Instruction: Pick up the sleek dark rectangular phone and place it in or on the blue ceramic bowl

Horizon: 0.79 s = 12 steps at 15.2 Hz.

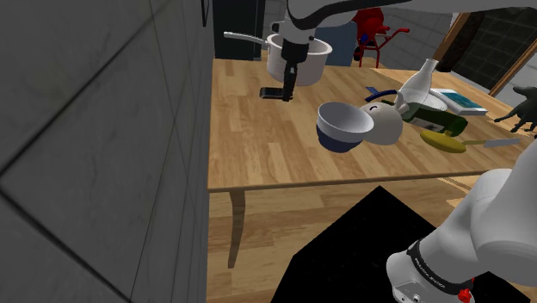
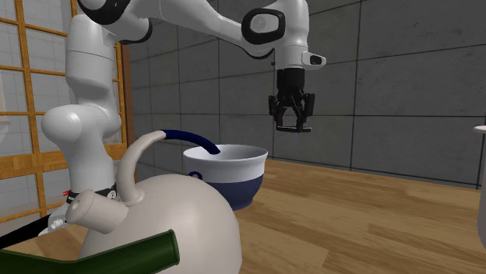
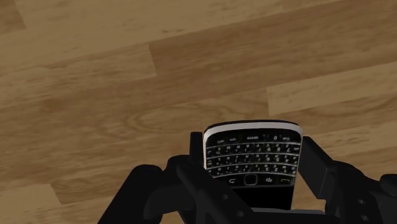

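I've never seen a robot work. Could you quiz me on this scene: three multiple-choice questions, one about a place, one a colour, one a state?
1. Where is the bowl?
A) on the floor
B) on the wooden table beside the white kettle
C) on a chair

2. What colour is the bowl's lower outside?
A) blue
B) red
C) green

3. What is the gripper doing?
A) standing open, empty
B) shut on nothing
C) shut on the phone

Answers: 1 B, it stands on the planks next to the kettle; 2 A, blue shows under its white rim; 3 C, the fingers clasp the phone above the table.
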### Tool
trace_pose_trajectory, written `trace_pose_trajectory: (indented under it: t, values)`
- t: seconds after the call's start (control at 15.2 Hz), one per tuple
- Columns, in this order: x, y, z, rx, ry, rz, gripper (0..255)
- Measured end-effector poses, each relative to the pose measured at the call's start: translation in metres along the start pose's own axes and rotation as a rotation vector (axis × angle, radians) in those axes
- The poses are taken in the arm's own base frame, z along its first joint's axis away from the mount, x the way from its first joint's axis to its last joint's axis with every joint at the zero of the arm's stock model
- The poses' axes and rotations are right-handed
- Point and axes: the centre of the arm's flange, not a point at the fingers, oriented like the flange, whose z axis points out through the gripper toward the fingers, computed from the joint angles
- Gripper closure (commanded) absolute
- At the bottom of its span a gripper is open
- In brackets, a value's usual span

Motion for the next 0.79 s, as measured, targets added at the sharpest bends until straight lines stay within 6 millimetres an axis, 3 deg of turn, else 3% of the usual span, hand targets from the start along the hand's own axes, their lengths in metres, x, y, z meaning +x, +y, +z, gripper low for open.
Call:
trace_pose_trajectory:
  t: [0.46, 0.79]
  values:
    - [0.0, 0.0, -0.037, 0.0, 0.0, 0.0, 255]
    - [-0.053, 0.0, -0.045, 0.0, 0.0, 0.001, 255]
